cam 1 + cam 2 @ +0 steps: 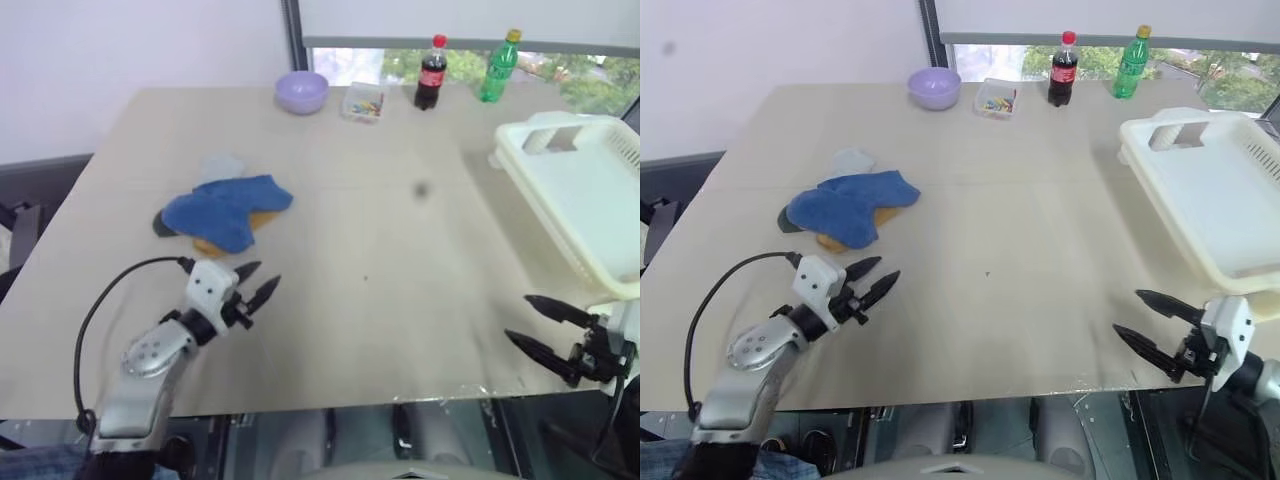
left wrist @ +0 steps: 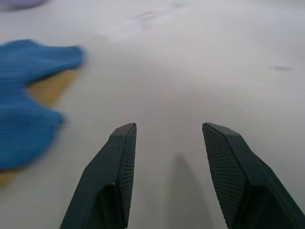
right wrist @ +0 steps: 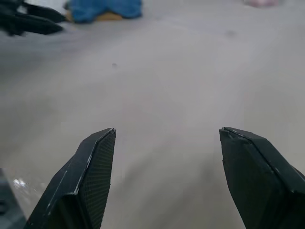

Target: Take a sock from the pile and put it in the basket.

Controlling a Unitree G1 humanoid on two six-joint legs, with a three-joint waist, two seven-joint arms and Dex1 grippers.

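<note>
**Desk:** What sits at the left of the beige table (image 1: 400, 300)?

**Photographer:** The pile (image 1: 228, 213) of socks lies on the table's left half: royal blue socks on top, a mustard-yellow one showing at the lower edge, a dark toe at the left end and a pale grey sock (image 1: 221, 166) at the back. The left gripper (image 1: 262, 282) hovers just in front of the heap, its two black fingers parted and holding nothing, pointing toward the table's middle.

**Desk:** And further along?

**Photographer:** At the far edge stand a small lavender bowl (image 1: 302, 92), then a clear box of coloured bits (image 1: 362, 103), a dark cola bottle (image 1: 431, 73) with a red label and cap, and a green bottle (image 1: 499, 66) with a yellow cap. The writing on both labels is too small to read.

**Desk:** The right side?

**Photographer:** The basket (image 1: 590, 190), white plastic with slotted sides and a handle cut-out, rests on the table's right edge, well apart from the socks. Below it, at the near right corner, the right gripper (image 1: 535, 322) points leftward, its fingers spread wide and empty.
</note>
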